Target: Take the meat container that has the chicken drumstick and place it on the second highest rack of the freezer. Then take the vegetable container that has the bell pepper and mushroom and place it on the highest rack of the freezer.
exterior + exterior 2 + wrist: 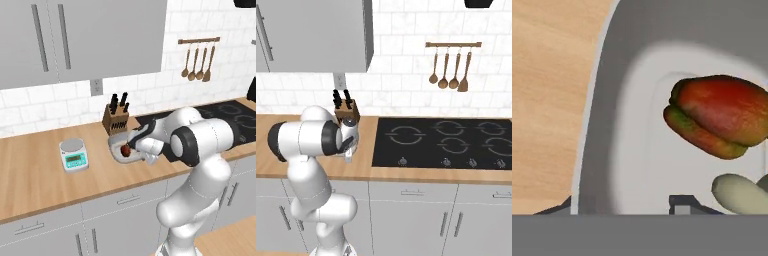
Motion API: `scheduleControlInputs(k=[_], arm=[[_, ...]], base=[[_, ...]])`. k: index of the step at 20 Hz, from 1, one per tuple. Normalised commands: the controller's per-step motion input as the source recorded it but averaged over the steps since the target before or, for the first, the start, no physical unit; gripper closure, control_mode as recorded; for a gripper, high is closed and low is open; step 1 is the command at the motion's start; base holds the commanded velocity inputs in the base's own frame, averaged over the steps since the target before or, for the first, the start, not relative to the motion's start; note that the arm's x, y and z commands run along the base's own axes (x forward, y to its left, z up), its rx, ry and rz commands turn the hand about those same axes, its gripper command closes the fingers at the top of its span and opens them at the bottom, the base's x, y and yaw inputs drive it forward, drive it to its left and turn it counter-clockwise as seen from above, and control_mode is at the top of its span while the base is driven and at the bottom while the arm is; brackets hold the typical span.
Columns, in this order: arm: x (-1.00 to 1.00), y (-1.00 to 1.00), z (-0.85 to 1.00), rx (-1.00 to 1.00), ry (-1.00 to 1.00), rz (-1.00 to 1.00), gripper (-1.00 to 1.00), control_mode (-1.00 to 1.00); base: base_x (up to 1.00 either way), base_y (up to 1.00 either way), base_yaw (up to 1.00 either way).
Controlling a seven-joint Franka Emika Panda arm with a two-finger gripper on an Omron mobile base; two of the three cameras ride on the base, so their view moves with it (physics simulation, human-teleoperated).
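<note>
Right under the hand is the tray, smooth, pale grey, with a raised rim, sitting on the wooden counter by the knife block. Inside lie the shiny red pepper and the small pale mushroom. The gripper straddles the rim; I cannot tell if it pinches yet. Lifting and freezing look still to do.
</note>
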Motion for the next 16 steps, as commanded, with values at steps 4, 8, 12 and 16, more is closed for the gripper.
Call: scheduleControlInputs(k=[4, 8, 12, 16], arm=[[-0.22, 0.00, -0.01, -0.02, 0.00, 0.00, 1.00, -1.00], [-0.38, -0.02, 0.57, 0.00, 0.00, -0.01, 1.00, -1.00], [-0.57, -0.07, 1.00, 0.00, 0.00, 0.02, 1.00, -1.00], [-0.69, -0.11, 1.00, -0.02, 0.00, 0.05, 1.00, -1.00]], base=[[0.00, 0.00, 0.00], [0.00, 0.00, 0.00], [0.00, 0.00, 0.00], [0.00, 0.00, 0.00]])
